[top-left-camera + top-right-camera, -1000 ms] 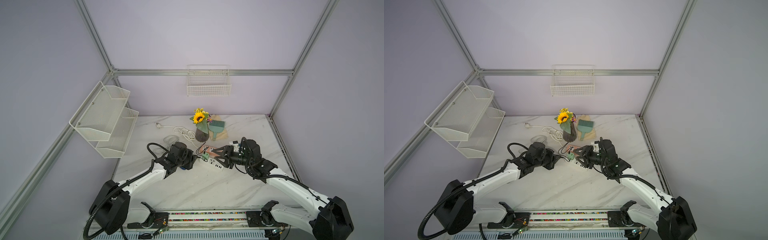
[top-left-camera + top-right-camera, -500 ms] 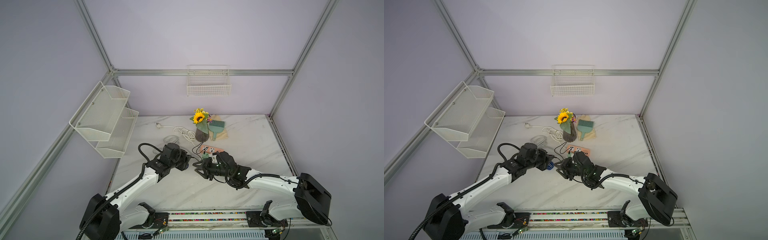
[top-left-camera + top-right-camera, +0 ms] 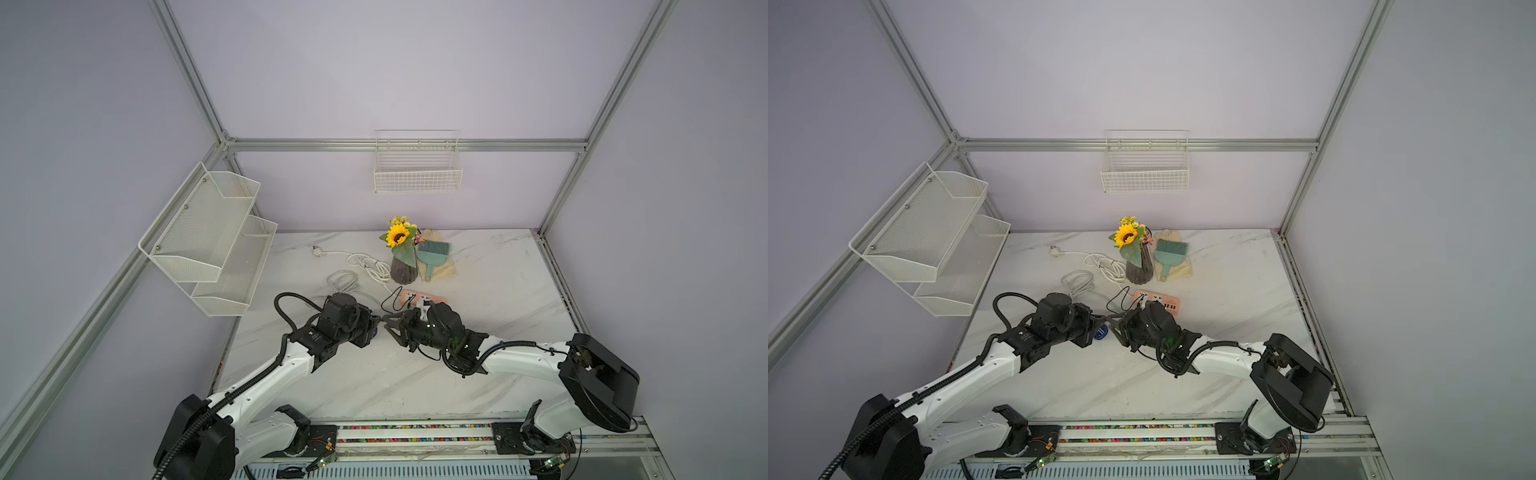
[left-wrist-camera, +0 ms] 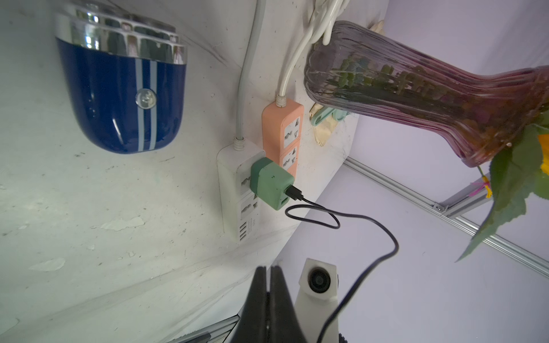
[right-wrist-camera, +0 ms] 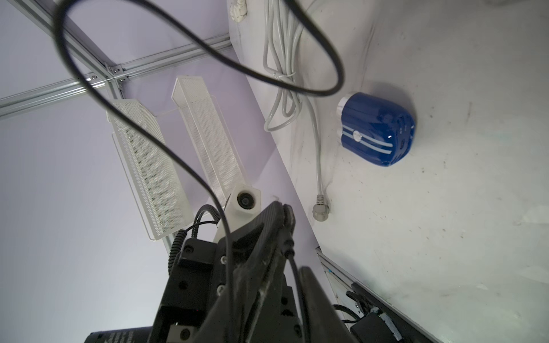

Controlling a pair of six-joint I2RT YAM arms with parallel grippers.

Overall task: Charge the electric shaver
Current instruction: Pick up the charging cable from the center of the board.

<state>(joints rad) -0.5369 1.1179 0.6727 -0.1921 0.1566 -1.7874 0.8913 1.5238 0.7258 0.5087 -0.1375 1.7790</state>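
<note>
Lying flat — electric shaver (image 5: 375, 129) | foil head toward grey cable (image 5: 283, 76)

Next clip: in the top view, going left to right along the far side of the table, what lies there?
white plug, its coiled white cable, dark vase, teal brush.

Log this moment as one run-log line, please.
shaver: on table, no cable in it | cable: plugged into adapter | left claw: shut
</note>
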